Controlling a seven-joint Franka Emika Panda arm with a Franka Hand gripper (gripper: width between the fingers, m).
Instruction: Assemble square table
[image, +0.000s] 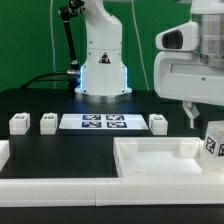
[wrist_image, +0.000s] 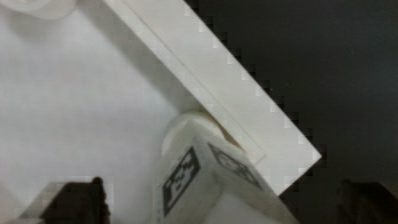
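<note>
The square table's white top (image: 160, 158) lies at the front on the exterior view's right, raised rim up. One tagged white leg (image: 213, 140) stands upright at its right corner. My gripper (image: 203, 118) hangs just above that leg, open. In the wrist view the leg (wrist_image: 205, 172) sits in the corner by the rim (wrist_image: 214, 70), between my two dark fingers (wrist_image: 71, 205), with a gap on each side. Three more legs lie on the black table: two on the left (image: 20, 124) (image: 47, 122) and one to the right of the marker board.
The marker board (image: 103, 122) lies flat between the loose legs. A long white bar fence (image: 60, 186) runs along the front edge and turns up the left side (image: 4, 152). The robot's base (image: 103, 70) stands at the back with cables beside it.
</note>
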